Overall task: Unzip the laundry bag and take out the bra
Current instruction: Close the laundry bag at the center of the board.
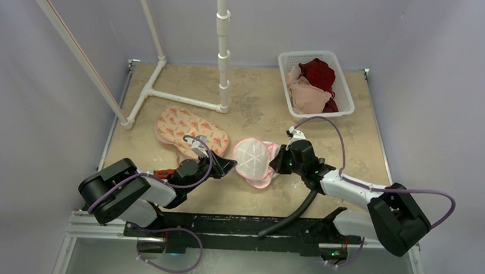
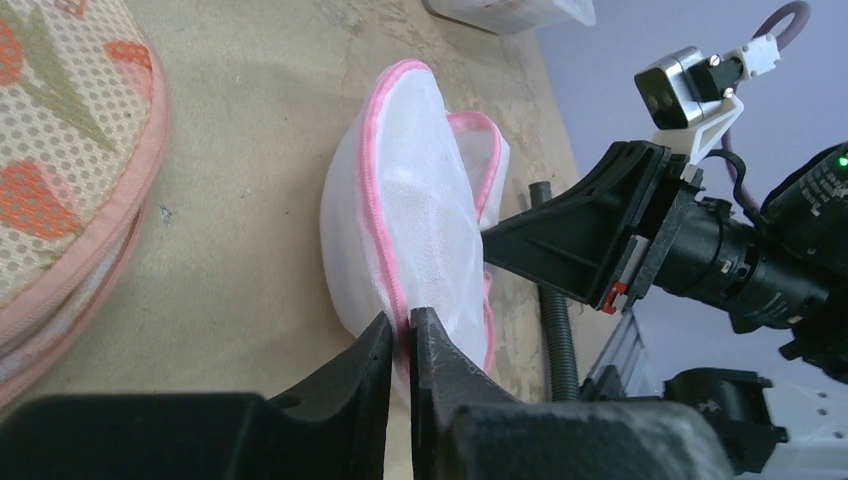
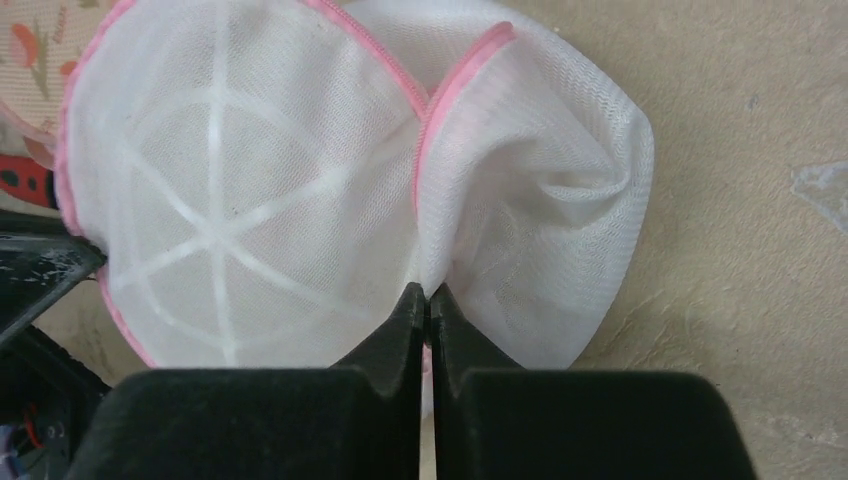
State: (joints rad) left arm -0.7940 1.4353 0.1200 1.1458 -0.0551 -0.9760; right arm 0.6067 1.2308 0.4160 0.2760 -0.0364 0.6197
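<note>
bag (image 1: 253,159) sits mid-table (image 1: 260,95), slightly toward the near edge, between both grippers; white mesh, pink zip seam, stiff ribs showing through the dome. left gripper (image 2: 402,335): jaws slightly open around the pink seam at the bag's left side. right gripper (image 3: 428,300): jaws pinched shut on a fold of white mesh at the bag's right side, just below where the pink trim dips inward. mesh puckers around that pinch. bra: can't tell through the mesh whether it's inside. print bag (image 1: 191,130), orange pattern, lies flat just beside the white one, toward the left edge. basket (image 1: 310,54) at the far right corner holds red and beige garments.
</note>
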